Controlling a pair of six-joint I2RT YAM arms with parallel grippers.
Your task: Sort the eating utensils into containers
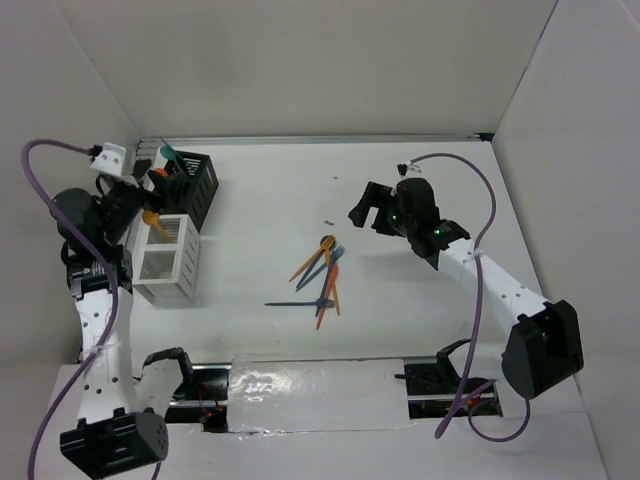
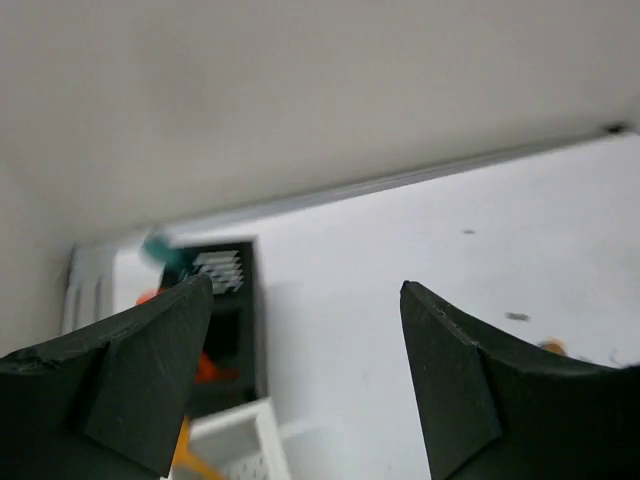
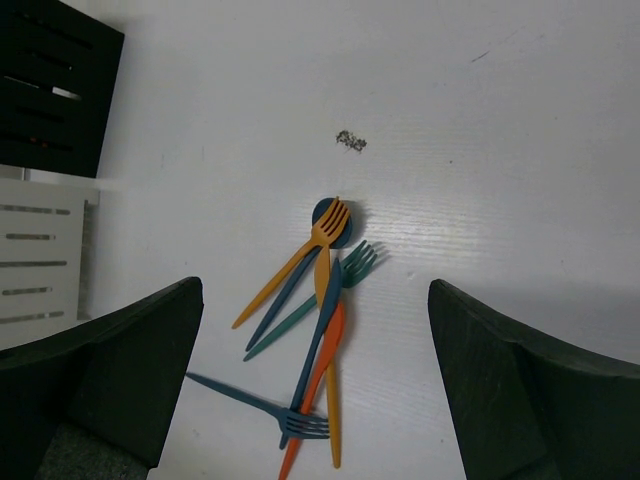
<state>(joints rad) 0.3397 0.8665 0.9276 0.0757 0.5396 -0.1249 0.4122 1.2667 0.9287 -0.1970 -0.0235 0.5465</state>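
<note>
Several loose utensils [image 1: 322, 275] lie crossed in a pile at the table's middle: yellow, teal, dark blue and orange forks, knives and a spoon. In the right wrist view the pile [image 3: 322, 330] lies below and between the fingers. My right gripper [image 1: 370, 212] [image 3: 315, 288] hovers open and empty just right of the pile. The black caddy [image 1: 195, 185] holds a teal utensil [image 1: 168, 152] and an orange one. The white caddy [image 1: 168, 262] in front of it holds a yellow-orange utensil [image 1: 150, 215]. My left gripper [image 1: 142, 188] [image 2: 305, 288] is open and empty above the caddies.
White walls close in the table at the back and on both sides. A small dark speck [image 1: 329, 222] lies just beyond the pile. The left wrist view shows the black caddy [image 2: 228, 320] and the white caddy's rim [image 2: 245, 425] under the left finger.
</note>
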